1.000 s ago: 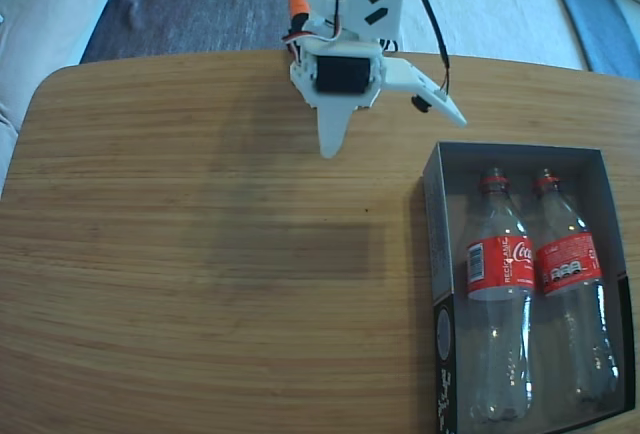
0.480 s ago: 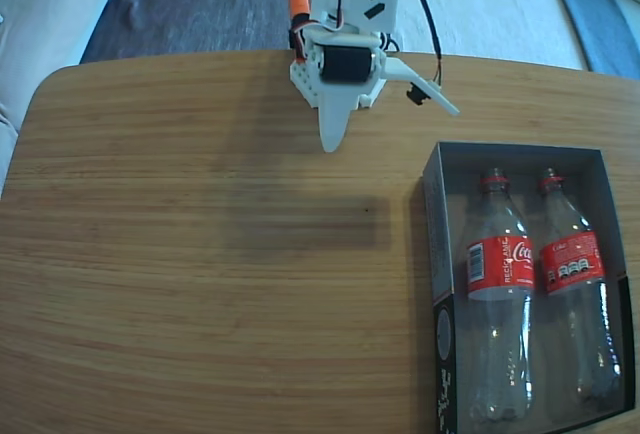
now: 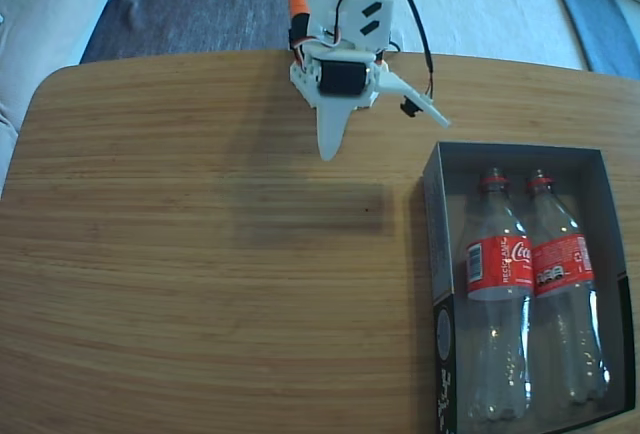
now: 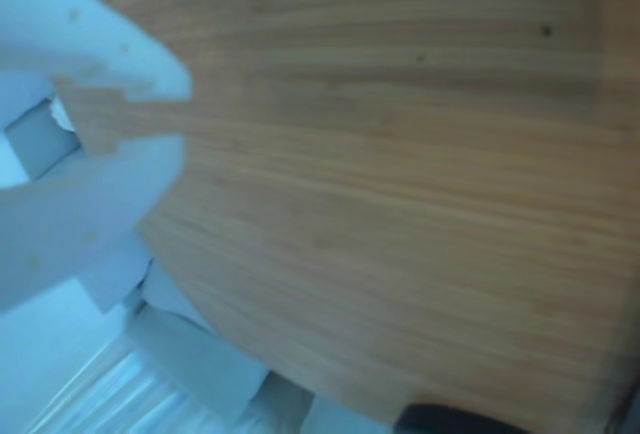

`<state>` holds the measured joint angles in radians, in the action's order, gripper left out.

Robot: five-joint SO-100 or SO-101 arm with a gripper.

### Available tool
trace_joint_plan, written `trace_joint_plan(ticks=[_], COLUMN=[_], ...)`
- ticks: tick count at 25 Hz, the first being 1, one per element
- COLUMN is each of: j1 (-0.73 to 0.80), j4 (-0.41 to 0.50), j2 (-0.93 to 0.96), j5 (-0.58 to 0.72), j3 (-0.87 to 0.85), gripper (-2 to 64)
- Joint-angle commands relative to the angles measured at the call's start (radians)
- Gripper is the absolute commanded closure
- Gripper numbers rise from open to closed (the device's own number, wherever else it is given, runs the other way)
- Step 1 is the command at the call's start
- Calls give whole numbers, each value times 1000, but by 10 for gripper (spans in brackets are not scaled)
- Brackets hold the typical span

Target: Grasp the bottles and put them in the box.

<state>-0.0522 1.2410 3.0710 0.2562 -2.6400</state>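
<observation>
Two clear bottles with red labels lie side by side in the dark grey box (image 3: 431, 254) at the table's right in the fixed view, caps toward the far edge: the left bottle (image 3: 498, 266) and the right bottle (image 3: 561, 266) touch each other. My white gripper (image 3: 386, 138) hangs over the far middle of the table, left of and beyond the box, open and empty, one finger pointing down the view and the other splayed to the right. In the wrist view the gripper (image 4: 178, 116) shows blurred at the left above bare wood.
The wooden table (image 3: 200, 254) has rounded corners and a wide bare stretch left of the box. The box sits close to the table's right and near edges. A black cable (image 3: 420, 24) loops beside the arm. Grey floor and pale cushions lie beyond the table.
The arm has moved lower, and its splayed finger has swung in a little. The right bottle has settled slightly leftward against the other one.
</observation>
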Motion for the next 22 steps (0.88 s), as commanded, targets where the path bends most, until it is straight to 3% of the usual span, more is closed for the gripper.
trace_joint_plan(ticks=[1,4,10,22], j1=[-35,-57,18,48], j4=[-51,-67,-69,-69], j2=[60,114,170,172], j5=[-8,-14,-153,-153], j3=[-34,-106,-149,-170], gripper=[618,618,618,617])
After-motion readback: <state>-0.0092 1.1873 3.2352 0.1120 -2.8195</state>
